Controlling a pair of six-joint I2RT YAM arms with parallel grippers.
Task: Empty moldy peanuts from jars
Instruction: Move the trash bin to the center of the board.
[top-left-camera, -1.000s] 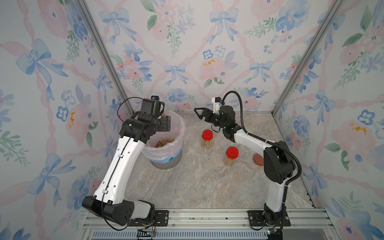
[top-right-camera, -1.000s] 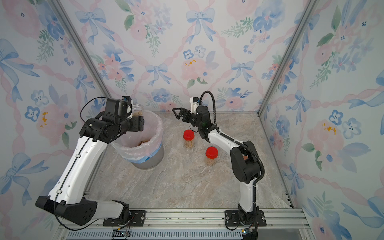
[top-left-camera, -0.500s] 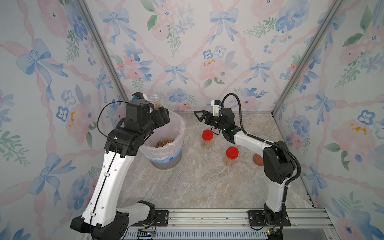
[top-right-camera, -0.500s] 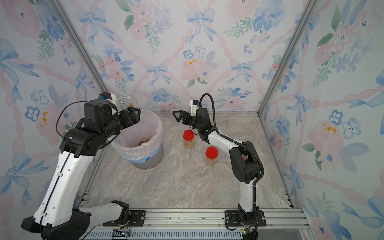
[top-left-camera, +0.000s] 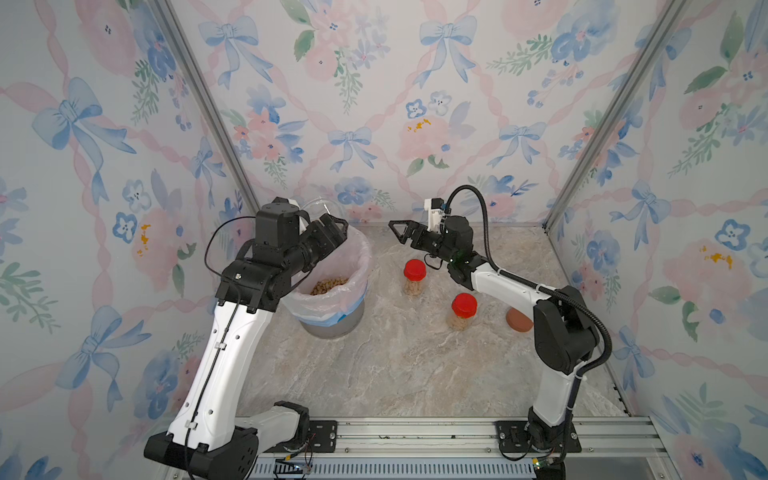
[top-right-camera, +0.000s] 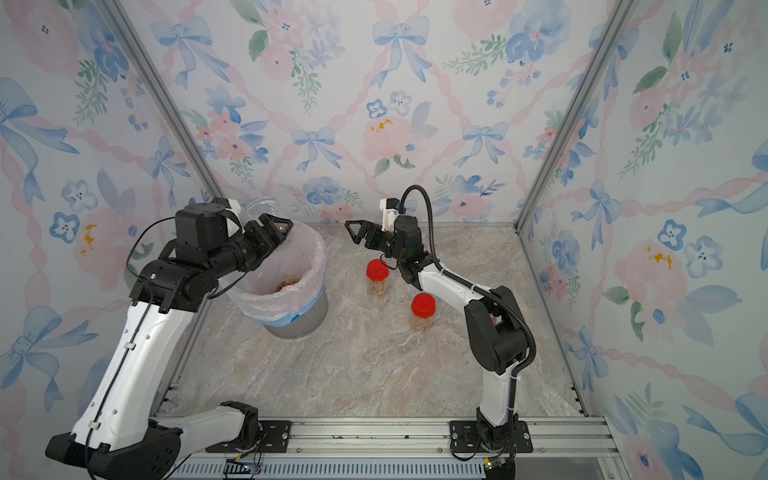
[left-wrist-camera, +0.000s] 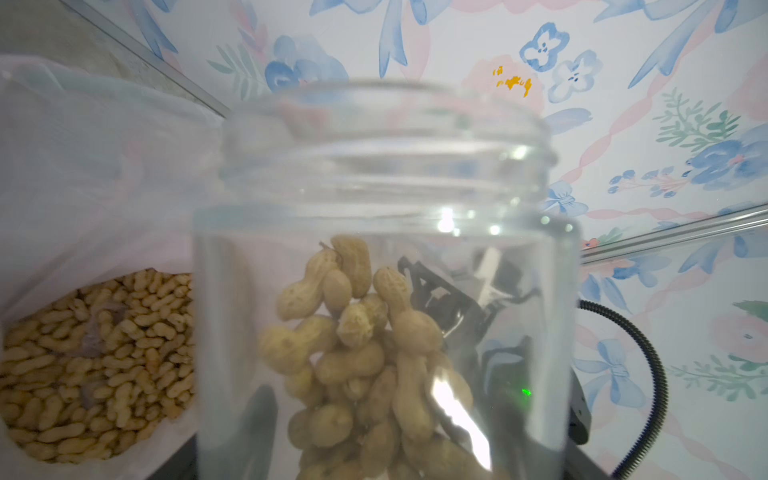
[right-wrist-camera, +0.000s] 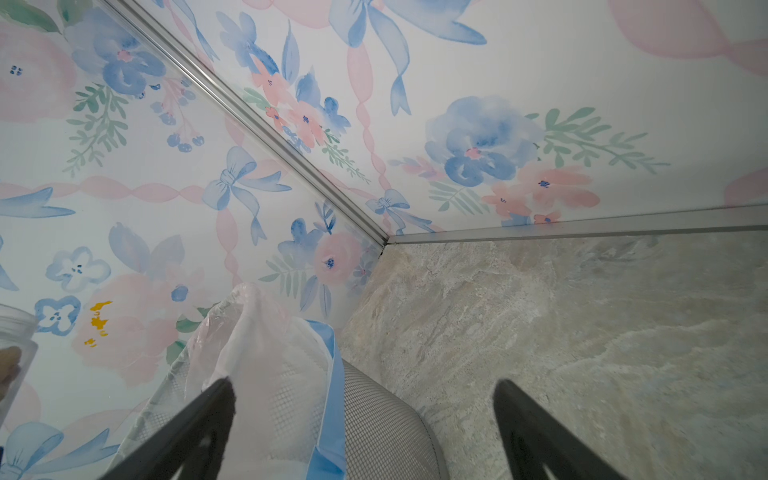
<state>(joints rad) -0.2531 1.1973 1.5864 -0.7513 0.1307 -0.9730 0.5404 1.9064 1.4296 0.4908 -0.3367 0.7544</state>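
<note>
My left gripper (top-left-camera: 330, 230) (top-right-camera: 274, 226) is shut on a wide clear jar (top-left-camera: 316, 207) (top-right-camera: 261, 205) with no lid, held above the back-left rim of the bin. In the left wrist view the jar (left-wrist-camera: 386, 187) fills the frame, mouth away from the camera, with moldy peanuts (left-wrist-camera: 357, 353) piled in its lower part. More peanuts (top-left-camera: 330, 286) (left-wrist-camera: 95, 365) lie heaped in the bin. Two slim jars with red lids (top-left-camera: 414, 276) (top-left-camera: 463, 309) stand on the table, both holding peanuts. My right gripper (top-left-camera: 401, 232) (right-wrist-camera: 365, 385) hangs open and empty, right of the bin.
The grey mesh bin (top-left-camera: 332, 326) (top-right-camera: 299, 326) with a pinkish liner stands at the back left. A brown lid (top-left-camera: 517, 321) lies on the table behind my right arm. The enclosure walls stand close behind both grippers.
My left arm has risen a little and turned its wrist, keeping the jar at the bin's rim. The right gripper has barely shifted.
</note>
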